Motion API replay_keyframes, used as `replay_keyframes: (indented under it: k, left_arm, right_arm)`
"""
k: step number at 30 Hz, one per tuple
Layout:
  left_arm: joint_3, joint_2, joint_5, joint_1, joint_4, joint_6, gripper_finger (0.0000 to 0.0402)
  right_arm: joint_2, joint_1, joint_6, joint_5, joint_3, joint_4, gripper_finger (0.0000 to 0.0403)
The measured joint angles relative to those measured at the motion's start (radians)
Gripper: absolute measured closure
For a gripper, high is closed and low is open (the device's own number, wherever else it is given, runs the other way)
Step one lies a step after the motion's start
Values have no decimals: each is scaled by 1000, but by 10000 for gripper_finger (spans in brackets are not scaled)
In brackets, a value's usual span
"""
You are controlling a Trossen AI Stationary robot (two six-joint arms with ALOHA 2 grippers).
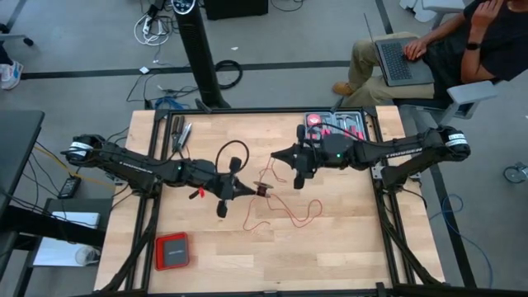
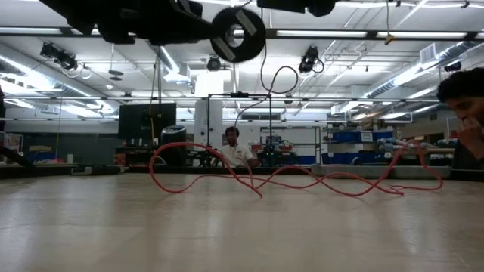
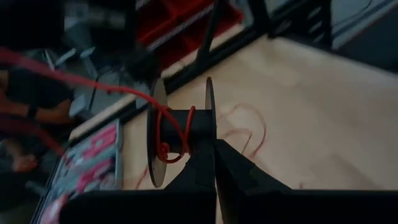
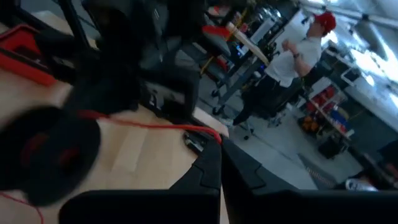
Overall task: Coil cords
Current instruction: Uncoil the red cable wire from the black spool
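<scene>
Holding a small black spool (image 3: 180,134) over the middle of the wooden table (image 1: 346,247), the left gripper (image 1: 247,190) has its fingers pressed together on one of the spool's end discs, a few turns of the red cord (image 3: 171,134) wound between the two thin discs. From there the cord runs slack up to the right gripper (image 1: 275,157), which hangs just beside it, fingers pinched tight on the strand (image 4: 149,124). And the rest of the cord lies loose on the tabletop in wandering loops (image 1: 289,216), toward the right of the spool, snaking across the low view as well (image 2: 302,180). Off at the near left corner sits a flat red box (image 1: 172,251); a grey tool tray (image 1: 334,125) rests at the far edge.
</scene>
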Motion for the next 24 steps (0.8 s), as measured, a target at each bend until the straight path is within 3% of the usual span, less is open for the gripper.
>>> replay_keyframes:
  k: [7,13,24]
  left_arm:
    - [0,0,113,-1,99,-2,402]
    - [0,0,124,-1,123,-2,402]
    - [0,1,-137,-6,25,-2,401]
  right_arm:
    - [76,-23,79,57,1,0,403]
    - [147,-14,152,76,1,-99,403]
    - [52,109,369,109,1,-558,403]
